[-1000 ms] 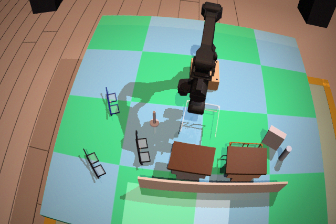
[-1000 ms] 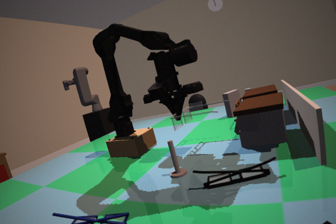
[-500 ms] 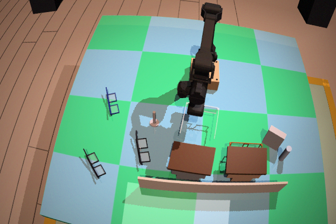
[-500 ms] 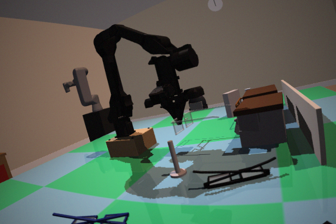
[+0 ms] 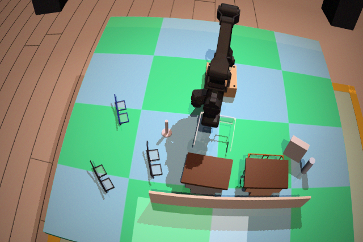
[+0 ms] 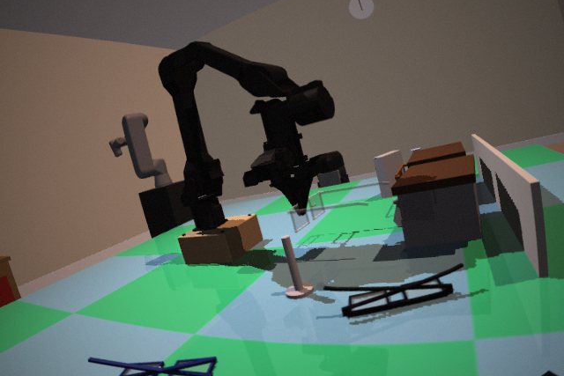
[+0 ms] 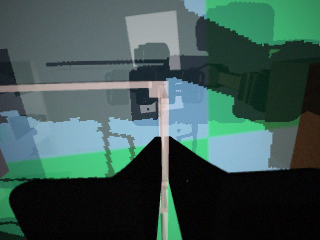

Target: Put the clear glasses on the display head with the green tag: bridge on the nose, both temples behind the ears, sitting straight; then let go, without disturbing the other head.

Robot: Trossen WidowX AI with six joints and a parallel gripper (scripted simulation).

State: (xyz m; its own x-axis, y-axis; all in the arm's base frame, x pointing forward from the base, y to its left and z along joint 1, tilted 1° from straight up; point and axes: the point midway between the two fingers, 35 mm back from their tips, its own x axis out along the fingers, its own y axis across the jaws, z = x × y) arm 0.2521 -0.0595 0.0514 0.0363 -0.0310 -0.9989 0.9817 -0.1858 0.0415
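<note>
The clear glasses [image 5: 197,129] [image 6: 355,188] [image 7: 75,86] are held raised off the table. My gripper [image 6: 300,213] [image 7: 162,142] is shut on their front frame; the arm hides the fingertips in the top view. Both temples are open and extend toward the nearer display head in the exterior view, a grey block with a brown top [image 5: 209,171] [image 6: 437,176]. The glasses are in front of this head, not seated on it. The other brown-topped head [image 5: 266,174] [image 6: 444,151] has orange glasses [image 5: 265,155] [image 6: 400,172] at its front. No green tag is visible.
A pale post [image 5: 166,126] [image 6: 293,262] stands beside the held glasses. Blue glasses [image 5: 118,110] and dark glasses [image 5: 151,160] lie on the table. A long pale panel [image 5: 228,200] stands behind the heads; a white block [image 5: 296,149] and grey cylinder [image 5: 307,166] stand beside the orange-glasses head.
</note>
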